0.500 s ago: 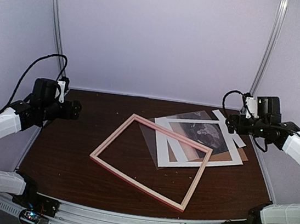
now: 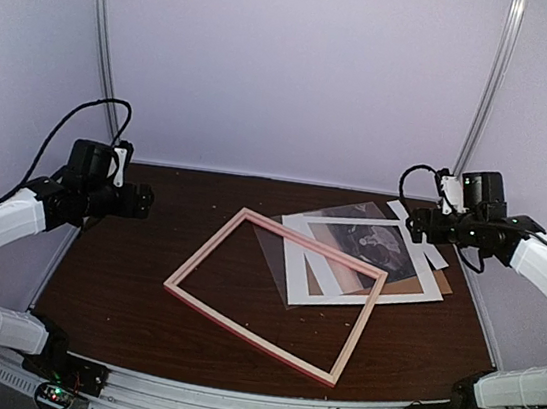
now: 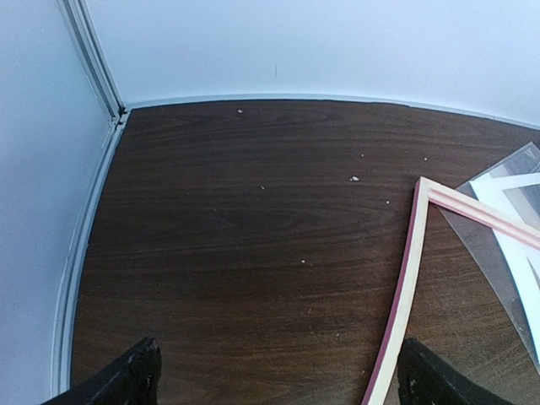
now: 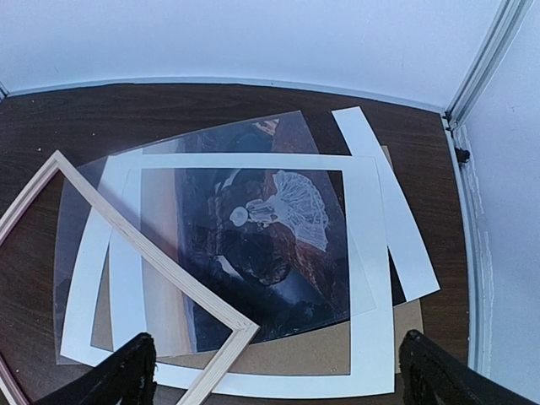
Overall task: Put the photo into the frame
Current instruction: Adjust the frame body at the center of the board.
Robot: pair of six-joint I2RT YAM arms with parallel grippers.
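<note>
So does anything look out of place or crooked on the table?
Yes. The frame lies tilted, one corner resting over the photo and white mat, and those sheets are fanned crookedly rather than stacked square. Nothing looks torn.

The left gripper [image 3: 277, 384] is seen with its two dark fingertips [image 3: 126, 380] set wide apart at the bottom corners, above a dark wooden table [image 3: 245, 228] dotted with pale crumbs. At the right, a corner of the frame [image 3: 403, 278], pale wood edged in pink, is laid over a clear sheet [image 3: 483, 243] and a white mat [image 3: 516, 257].
</note>
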